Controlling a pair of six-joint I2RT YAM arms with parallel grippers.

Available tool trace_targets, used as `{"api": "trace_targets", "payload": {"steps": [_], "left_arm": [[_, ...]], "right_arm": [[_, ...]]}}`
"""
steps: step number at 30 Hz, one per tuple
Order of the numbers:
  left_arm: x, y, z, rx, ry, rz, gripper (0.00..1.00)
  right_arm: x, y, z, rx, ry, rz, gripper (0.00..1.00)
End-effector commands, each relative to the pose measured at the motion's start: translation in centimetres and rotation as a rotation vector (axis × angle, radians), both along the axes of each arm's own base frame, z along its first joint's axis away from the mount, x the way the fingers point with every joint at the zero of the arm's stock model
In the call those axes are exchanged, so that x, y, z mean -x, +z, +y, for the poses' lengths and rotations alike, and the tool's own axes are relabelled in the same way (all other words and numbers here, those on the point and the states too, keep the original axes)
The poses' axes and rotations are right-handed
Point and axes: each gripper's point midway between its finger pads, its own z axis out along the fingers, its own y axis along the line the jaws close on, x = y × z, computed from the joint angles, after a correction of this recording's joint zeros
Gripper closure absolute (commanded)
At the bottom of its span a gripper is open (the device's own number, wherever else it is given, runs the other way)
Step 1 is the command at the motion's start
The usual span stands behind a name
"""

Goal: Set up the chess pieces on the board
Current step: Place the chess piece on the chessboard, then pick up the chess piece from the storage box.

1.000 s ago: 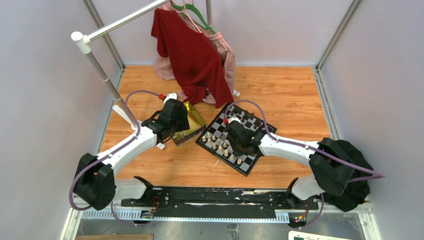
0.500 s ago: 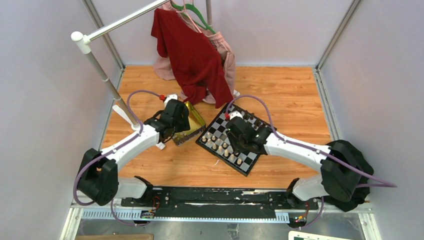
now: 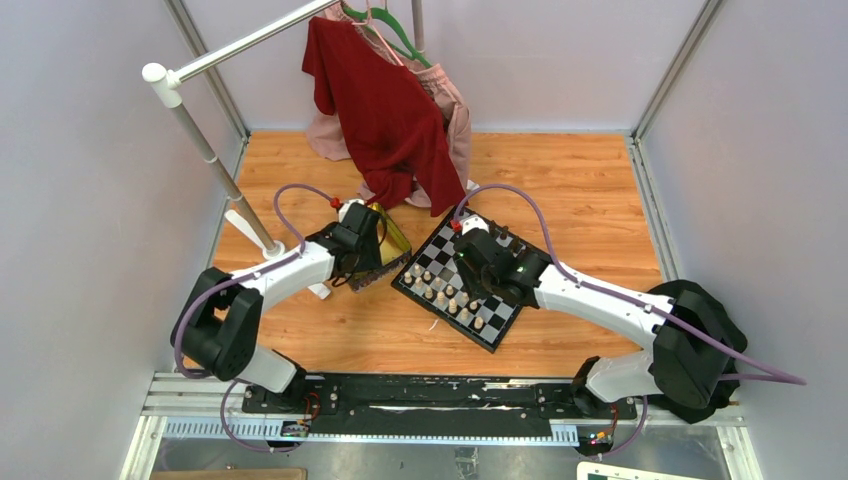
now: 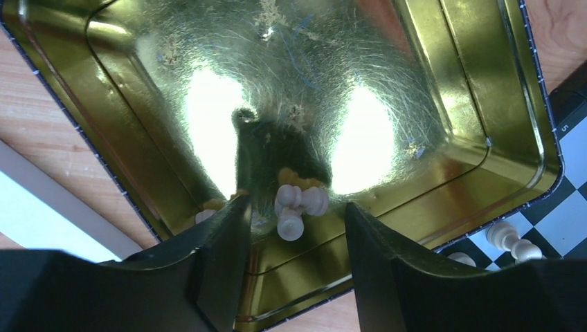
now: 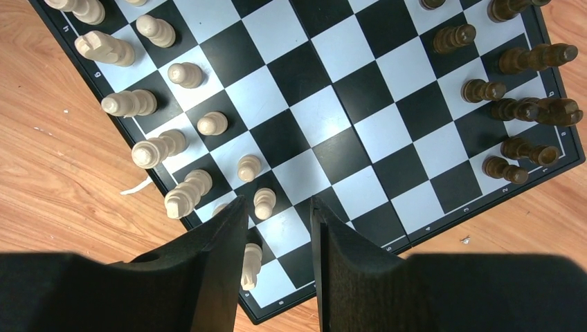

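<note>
The board (image 3: 503, 322) lies tilted on the wooden table, right of a gold tin (image 3: 392, 240). Cream chess pieces (image 5: 154, 149) stand in two rows along its left edge, dark chess pieces (image 5: 516, 111) along its right edge. My right gripper (image 5: 277, 207) hovers open over the board's near corner. A cream pawn (image 5: 264, 203) stands between its fingertips, untouched. Another cream piece (image 5: 250, 266) stands by the left finger. My left gripper (image 4: 296, 216) is open inside the tin (image 4: 450, 62), just above two cream pieces (image 4: 299, 206) lying on its floor.
A red shirt (image 3: 385, 110) and pink garment hang from a rack (image 3: 195, 130) at the back. A dark bundle (image 3: 718, 330) sits by the right arm's base. A white scrap (image 5: 135, 187) lies on the wood beside the board.
My right gripper has opened from shut and moved slightly farther up the board. My left arm has reached farther into the tin.
</note>
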Motion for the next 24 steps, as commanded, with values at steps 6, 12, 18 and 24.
{"api": "trace_targets", "payload": {"steps": [6,12,18,24], "left_arm": [[-0.5,-1.5,-0.4,0.03,0.012,0.015,0.62],[-0.3,-1.2,-0.3,0.037,0.015,0.009,0.76],[-1.0,1.1,-0.1,0.043,0.026,-0.041,0.85],[-2.2,3.6,-0.2,0.051,0.029,-0.098,0.87]], "right_arm": [[0.3,0.4,-0.9,0.025,-0.001,-0.022,0.58],[0.3,0.4,-0.9,0.021,-0.003,-0.023,0.58],[0.2,0.6,-0.8,0.018,-0.002,-0.032,0.58],[0.0,0.8,-0.7,0.016,0.002,-0.039,0.58]]}}
